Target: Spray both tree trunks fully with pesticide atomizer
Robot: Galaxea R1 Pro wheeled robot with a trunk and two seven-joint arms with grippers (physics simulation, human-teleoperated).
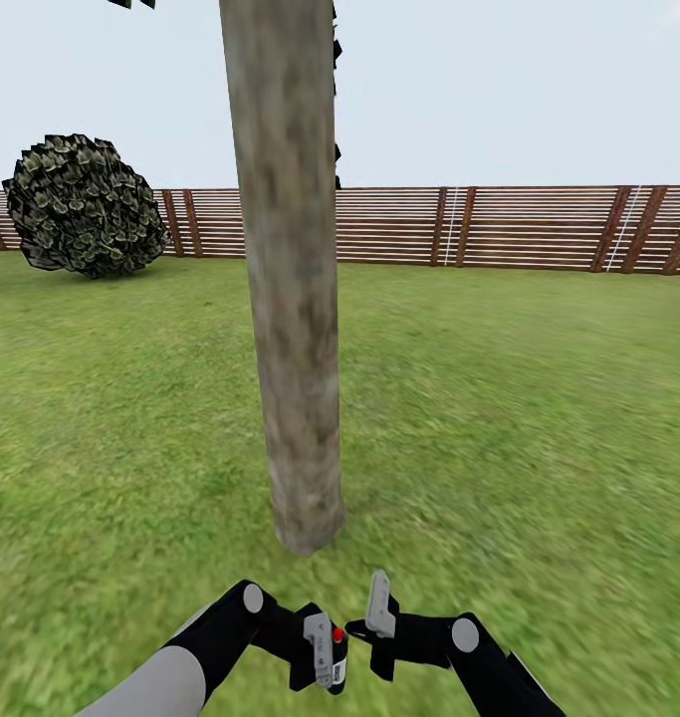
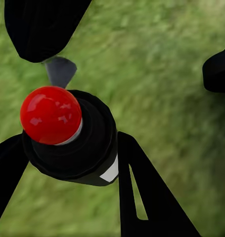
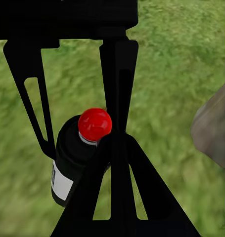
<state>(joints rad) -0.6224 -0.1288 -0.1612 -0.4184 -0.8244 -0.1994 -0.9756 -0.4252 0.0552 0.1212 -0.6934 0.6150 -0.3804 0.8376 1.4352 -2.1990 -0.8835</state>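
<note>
- Nearest our base, the left gripper (image 1: 325,652) has its fingers (image 2: 142,197) pinching the pesticide atomizer (image 1: 332,649), a black bottle with a red cap (image 2: 51,114) and a white label.
- Just beside it, the right gripper (image 1: 377,622) hovers over the grass; we see its fingers (image 3: 119,168) close together, empty.
- Directly ahead, one tree trunk (image 1: 290,299) rises from the floor (image 1: 519,418).
- Farther off, a round bush (image 1: 83,204) sits at left before the slatted fence (image 1: 499,227).
</note>
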